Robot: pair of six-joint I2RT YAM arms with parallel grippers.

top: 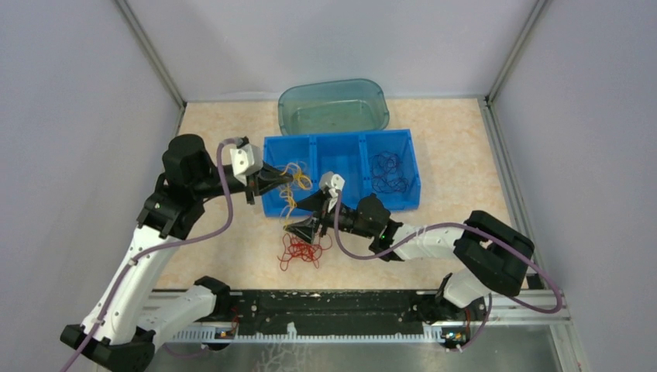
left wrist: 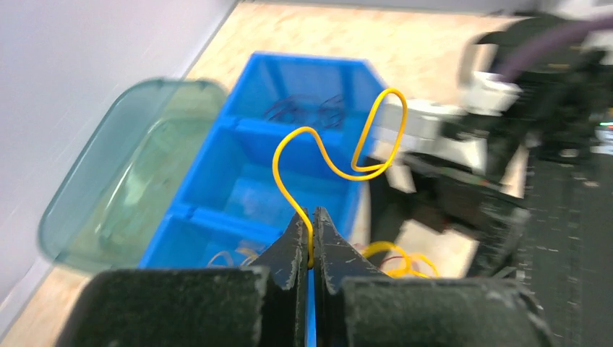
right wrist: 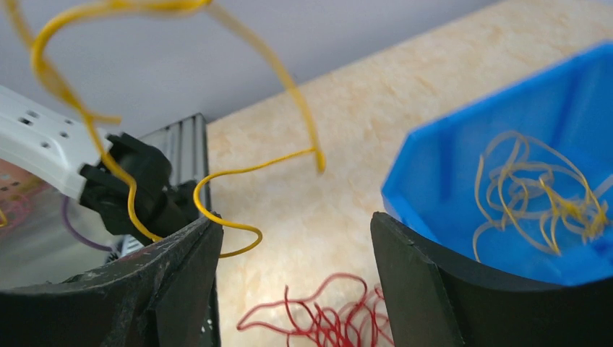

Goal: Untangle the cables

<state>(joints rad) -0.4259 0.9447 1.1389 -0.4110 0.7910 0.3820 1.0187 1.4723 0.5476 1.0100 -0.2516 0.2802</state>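
My left claw (left wrist: 312, 220) is clamped tight on a single yellow cable (left wrist: 276, 168). In the left wrist view the strand rises from between the pressed fingers and curls into a loop toward the upper right of the frame. In the top view this claw sits at the left end of the blue bin (top: 337, 137), left of centre in the frame.

My right claw (right wrist: 296, 231) stands with its fingers well apart, well above the table (top: 225, 132), just below the bin's near edge at mid-frame. In the right wrist view a yellow strand runs close by the finger on the left; I cannot tell whether it touches.

The red cables (top: 300, 249) lie in a loose heap on the table just below the right claw. More yellow cables (right wrist: 560, 210) lie in the bin's left compartment, and the dark cables (top: 390, 172) in its right compartment. A green tub (top: 333, 91) stands above the bin in the top view.
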